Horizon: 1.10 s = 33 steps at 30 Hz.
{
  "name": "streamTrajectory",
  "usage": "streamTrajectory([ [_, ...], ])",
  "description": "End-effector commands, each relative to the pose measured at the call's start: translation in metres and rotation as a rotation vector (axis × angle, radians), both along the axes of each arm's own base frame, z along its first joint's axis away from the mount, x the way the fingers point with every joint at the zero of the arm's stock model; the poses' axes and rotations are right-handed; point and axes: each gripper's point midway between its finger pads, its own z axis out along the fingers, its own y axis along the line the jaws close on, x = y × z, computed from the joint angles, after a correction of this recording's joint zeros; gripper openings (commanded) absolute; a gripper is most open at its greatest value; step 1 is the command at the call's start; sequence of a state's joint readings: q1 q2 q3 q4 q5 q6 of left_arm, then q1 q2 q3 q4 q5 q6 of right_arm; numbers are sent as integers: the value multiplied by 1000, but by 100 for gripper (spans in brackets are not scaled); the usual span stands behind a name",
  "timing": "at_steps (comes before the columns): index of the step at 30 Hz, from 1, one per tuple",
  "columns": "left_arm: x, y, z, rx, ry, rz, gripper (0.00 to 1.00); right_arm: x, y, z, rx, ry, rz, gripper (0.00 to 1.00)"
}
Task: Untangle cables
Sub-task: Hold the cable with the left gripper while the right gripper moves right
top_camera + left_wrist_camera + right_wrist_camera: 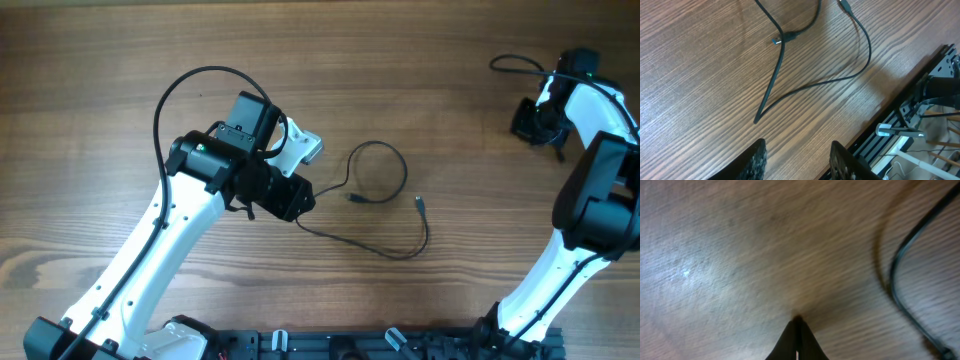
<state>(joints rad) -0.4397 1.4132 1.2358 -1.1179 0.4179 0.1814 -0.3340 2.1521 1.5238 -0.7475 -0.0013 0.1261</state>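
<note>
Untangling, approach stage. The cable (771, 75) lies on the table (700, 75) just ahead of the left gripper (797, 145), whose jaws stand spread and empty. The cable's sharp bend (757, 119) is nearest them, and 2 strands run away from it. The left arm is held high, angled towards the cable. The right gripper (797, 322), jaws pressed together, sits well apart from this cable, so the left arm is nearer
</note>
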Motion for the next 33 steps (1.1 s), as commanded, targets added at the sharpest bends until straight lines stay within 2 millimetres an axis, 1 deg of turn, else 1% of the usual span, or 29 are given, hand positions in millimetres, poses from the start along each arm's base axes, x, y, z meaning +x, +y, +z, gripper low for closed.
streamTrajectory([
  [1,-4,-3,-2,-13,22,-4,43,-25,-29,-23,-42,55,-76,4],
  [4,-3,-3,-2,-13,22,-4,43,-30,-56,-23,-47,29,-159,4],
  [6,-3,-3,-2,-13,22,-4,43,-40,-82,-25,-48,15,-243,4],
  [11,-3,-3,-2,-13,22,-4,43,-73,-134,-40,-16,8,-422,4],
  [14,-3,-3,-2,-13,23,-1,43,-85,-153,-46,45,-33,-489,4],
  [16,-3,-3,-2,-13,23,-1,43,-94,-167,-46,54,-54,-543,4],
  [19,-3,-3,-2,-13,23,-1,43,-114,-190,-45,54,-69,-646,5],
  [21,-3,-3,-2,-13,23,-1,43,-124,-202,-44,78,-97,-690,5],
  [24,-3,-3,-2,-13,23,-1,43,-127,-206,-43,151,-144,-735,4],
  [27,-3,-3,-2,-13,23,-1,43,-123,-198,-40,243,-180,-765,5],
  [28,-3,-3,-2,-13,23,-1,43,-126,-195,-41,261,-166,-797,6],
  [29,-3,-3,-2,-13,23,-1,43,-128,-190,-42,281,-146,-833,11],
  [30,-3,-3,-2,-13,23,-1,43,-131,-186,-43,297,-130,-857,14],
  [33,-4,-3,-2,-13,24,-1,42,-140,-173,-45,334,-70,-893,23],
])
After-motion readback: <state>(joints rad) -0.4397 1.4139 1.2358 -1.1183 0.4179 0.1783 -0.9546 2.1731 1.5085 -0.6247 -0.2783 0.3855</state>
